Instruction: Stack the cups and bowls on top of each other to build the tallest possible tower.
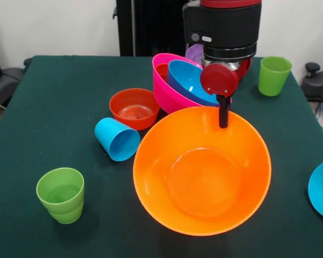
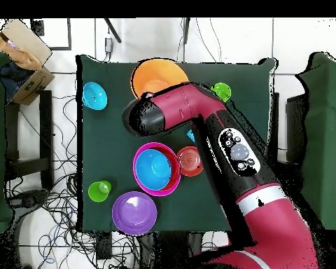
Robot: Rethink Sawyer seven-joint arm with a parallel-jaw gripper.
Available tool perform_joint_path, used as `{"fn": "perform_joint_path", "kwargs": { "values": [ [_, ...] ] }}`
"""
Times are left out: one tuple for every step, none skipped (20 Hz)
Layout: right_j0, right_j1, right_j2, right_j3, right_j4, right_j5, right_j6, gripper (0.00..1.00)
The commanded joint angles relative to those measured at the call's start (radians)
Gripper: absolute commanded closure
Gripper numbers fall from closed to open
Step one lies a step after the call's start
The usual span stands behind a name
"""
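Nearest in the front view, a lime green cup (image 1: pixel 61 194) stands upright and a large orange bowl (image 1: pixel 202 170) is seen tilted, its far rim gripped by the closed gripper (image 1: pixel 223 115). A sky blue cup (image 1: pixel 116 139) lies on its side beside a small red-orange bowl (image 1: pixel 134 108). Behind, a blue bowl (image 1: pixel 188 81) is nested in a tilted pink bowl (image 1: pixel 166 86).

The red arm (image 2: pixel 220 133) is stretched across the green counter (image 2: pixel 262 140), its end covering part of the large orange bowl (image 2: pixel 160 73). A blue bowl (image 2: pixel 154 168) is nested in the pink bowl (image 2: pixel 137 162), with a red-orange bowl (image 2: pixel 190 160) touching it. A purple bowl (image 2: pixel 134 211) is seen just below, a lime green cup (image 2: pixel 99 190) to its left.
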Motion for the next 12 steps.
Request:
{"fn": "perform_joint_path", "kwargs": {
  "values": [
    [0.062,0.015,0.020,-0.063,-0.026,0.128,-0.167,1.00],
    [0.070,0.017,0.017,-0.075,-0.025,0.138,-0.165,1.00],
    [0.076,0.020,0.015,-0.089,-0.024,0.149,-0.167,1.00],
    [0.084,0.024,0.010,-0.102,-0.024,0.159,-0.163,1.00],
    [0.089,0.028,0.009,-0.112,-0.025,0.166,-0.165,1.00],
    [0.092,0.025,0.006,-0.112,-0.025,0.167,-0.161,1.00],
    [0.096,0.026,0.005,-0.116,-0.027,0.169,-0.161,1.00],
    [0.099,0.024,0.003,-0.114,-0.028,0.167,-0.158,1.00],
    [0.101,0.024,0.003,-0.115,-0.029,0.169,-0.158,1.00],
    [0.102,0.024,0.001,-0.116,-0.030,0.168,-0.158,1.00],
    [0.101,0.025,0.000,-0.114,-0.031,0.165,-0.158,1.00],
    [0.104,0.027,-0.003,-0.116,-0.034,0.162,-0.155,1.00]
  ]
}}
